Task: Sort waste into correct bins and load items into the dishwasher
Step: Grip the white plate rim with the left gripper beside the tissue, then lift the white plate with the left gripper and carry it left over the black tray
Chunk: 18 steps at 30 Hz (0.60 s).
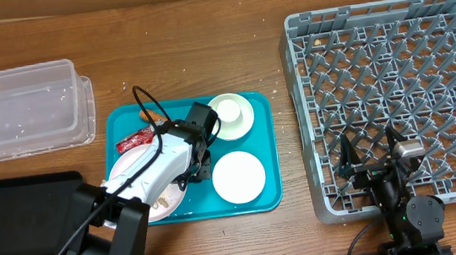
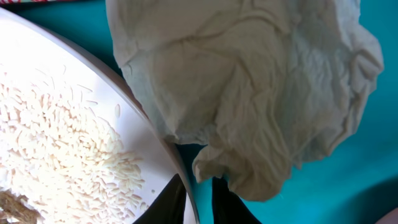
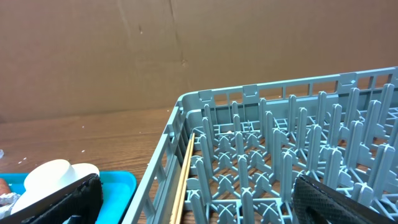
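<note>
My left gripper (image 1: 201,157) is low over the teal tray, between the plate and the bowls. In the left wrist view its fingers (image 2: 198,199) are nearly together at the lower edge of a crumpled white napkin (image 2: 249,93), beside the plate's rim. The pale plate (image 1: 136,181) holds rice (image 2: 62,149) and crumbs. A red wrapper (image 1: 136,140) and an orange stick (image 1: 150,116) lie at the tray's far left. One white bowl (image 1: 239,177) sits near, and another (image 1: 246,124) holds a small cup (image 1: 228,109). My right gripper (image 1: 371,156) is open and empty over the grey rack's (image 1: 391,59) front edge.
The clear tub (image 1: 22,111) stands at the far left and the black tray (image 1: 16,213) lies in front of it. The teal tray (image 1: 269,191) sits between them and the rack. Thin wooden sticks (image 3: 183,180) lie along the rack's left wall.
</note>
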Each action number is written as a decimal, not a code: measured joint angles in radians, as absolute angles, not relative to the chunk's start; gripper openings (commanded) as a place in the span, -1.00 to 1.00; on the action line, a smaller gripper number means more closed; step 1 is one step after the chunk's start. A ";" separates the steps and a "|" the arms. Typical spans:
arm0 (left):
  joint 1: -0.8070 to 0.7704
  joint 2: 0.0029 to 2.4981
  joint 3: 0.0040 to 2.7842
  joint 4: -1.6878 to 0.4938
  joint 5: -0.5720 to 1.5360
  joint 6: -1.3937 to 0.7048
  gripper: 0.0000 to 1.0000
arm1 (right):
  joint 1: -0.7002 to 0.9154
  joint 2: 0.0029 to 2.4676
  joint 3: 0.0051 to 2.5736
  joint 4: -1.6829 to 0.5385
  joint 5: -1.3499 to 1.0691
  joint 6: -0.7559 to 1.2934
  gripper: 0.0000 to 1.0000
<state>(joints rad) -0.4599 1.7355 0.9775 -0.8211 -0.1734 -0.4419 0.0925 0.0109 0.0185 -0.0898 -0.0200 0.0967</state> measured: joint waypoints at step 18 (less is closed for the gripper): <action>-0.461 1.736 0.987 -0.877 -0.207 -0.445 -0.92 | 0.093 0.011 0.019 -0.090 -0.020 0.097 1.00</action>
<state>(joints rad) -0.4606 1.7355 0.9871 -0.8768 -0.2066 -0.4450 0.0925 0.0113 0.0185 -0.0902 -0.0200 0.0967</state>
